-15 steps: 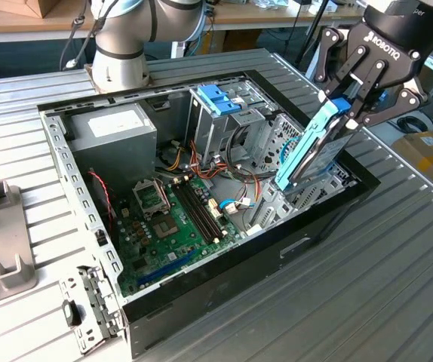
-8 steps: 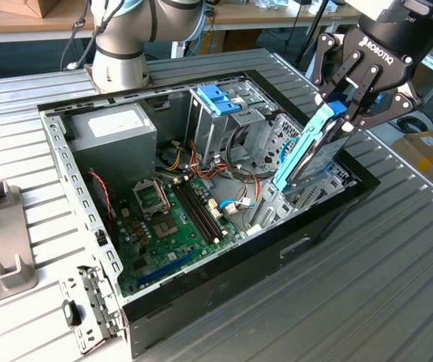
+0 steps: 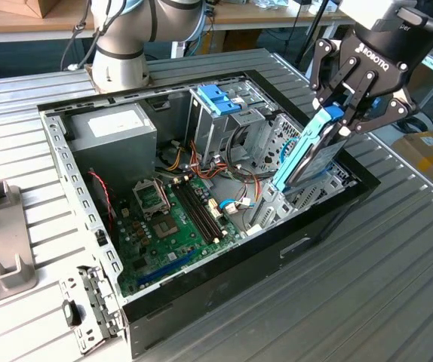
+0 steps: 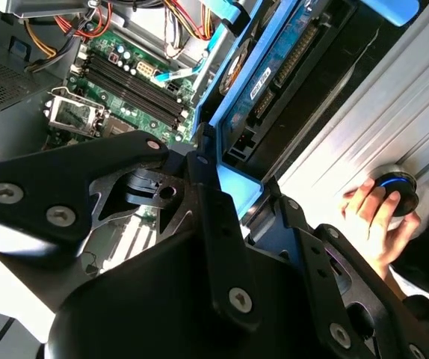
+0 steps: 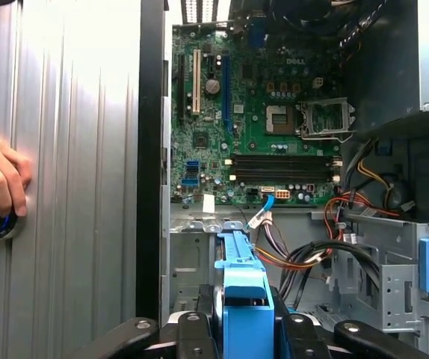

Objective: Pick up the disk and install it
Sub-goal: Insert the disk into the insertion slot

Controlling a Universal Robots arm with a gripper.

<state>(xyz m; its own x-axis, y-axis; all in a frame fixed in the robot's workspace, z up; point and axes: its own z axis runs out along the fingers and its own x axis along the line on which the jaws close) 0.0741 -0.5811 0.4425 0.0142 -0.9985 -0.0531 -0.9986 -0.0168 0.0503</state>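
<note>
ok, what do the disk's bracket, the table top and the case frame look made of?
Bracket on the disk: light blue plastic, by its smooth moulded look. Table top: ribbed pale grey metal, probably aluminium, with a dull sheen. Case frame: bare sheet steel by its look, punched with holes and folded at the edges.

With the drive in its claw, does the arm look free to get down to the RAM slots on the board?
Probably not: the claw is shut on the disk, which hangs tilted over the case's drive-cage end, and would reach the slots first.
</note>
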